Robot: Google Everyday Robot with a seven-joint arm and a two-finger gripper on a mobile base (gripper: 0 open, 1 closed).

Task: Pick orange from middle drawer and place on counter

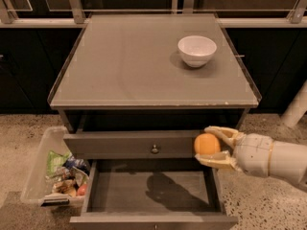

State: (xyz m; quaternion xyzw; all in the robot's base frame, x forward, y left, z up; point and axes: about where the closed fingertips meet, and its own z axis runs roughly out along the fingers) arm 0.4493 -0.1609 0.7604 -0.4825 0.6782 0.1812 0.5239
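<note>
The orange (206, 144) is round and smooth, held between the two cream fingers of my gripper (212, 146). The gripper comes in from the right and is shut on the orange, holding it above the right part of the open middle drawer (153, 193), level with the closed drawer front above it. The drawer floor is bare grey and carries the shadow of the gripper and fruit. The counter (144, 66) is the flat grey cabinet top above, farther back than the gripper.
A white bowl (196, 50) stands on the right rear of the counter. A clear plastic bin (41, 169) with snack packets and a small red fruit sits on the floor left of the drawer. A white post (296, 104) stands at the right.
</note>
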